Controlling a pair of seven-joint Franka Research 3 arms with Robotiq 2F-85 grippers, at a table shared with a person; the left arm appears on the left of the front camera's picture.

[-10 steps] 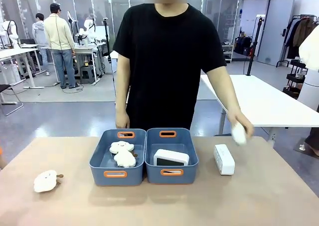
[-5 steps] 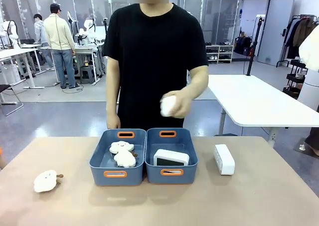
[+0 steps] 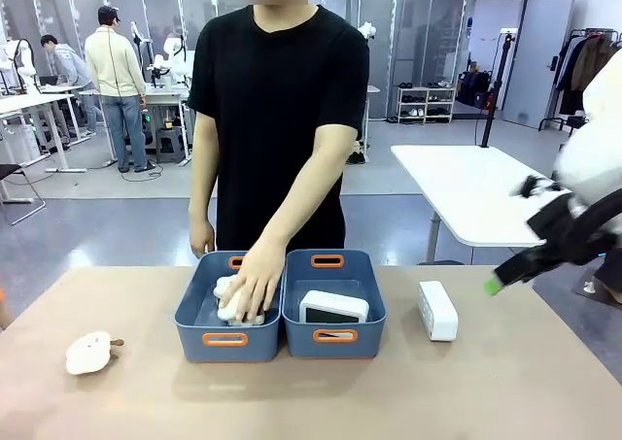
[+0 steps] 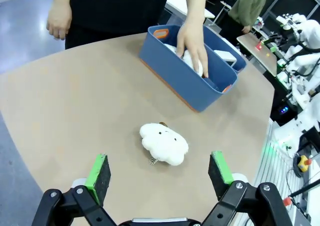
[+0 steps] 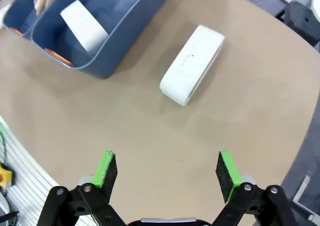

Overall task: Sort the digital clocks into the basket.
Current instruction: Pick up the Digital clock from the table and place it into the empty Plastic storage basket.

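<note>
Gone from beyond the tabletop's far right corner a second ago to inside the left-hand bin [image 3: 194, 316]: person's hand [image 3: 255, 289], now setting down another plush toy with those there. Newly swung in over the right edge: right arm.

Near the tabletop's left edge, a lone plush toy [image 3: 89, 352], lying just ahead of the left gripper [image 4: 159, 160], fingers spread wide, nothing held.

Midway along the far edge: basket [image 3: 296, 341], hard against the left-hand bin, with one digital clock [image 3: 333, 307] propped at a tilt inside. Right of the basket, near but apart: second digital clock [image 3: 436, 310], flat on the tabletop, not yet sorted.

Right gripper [image 5: 166, 162] wide open and empty, hovering over bare tabletop, with that clock ahead of it on the basket side, well clear of both fingers.

Risks, as a judgement: slipping off the smooth plastic if closed off-centre; clipping the basket's wall on the way in; meeting the hand next door.
</note>
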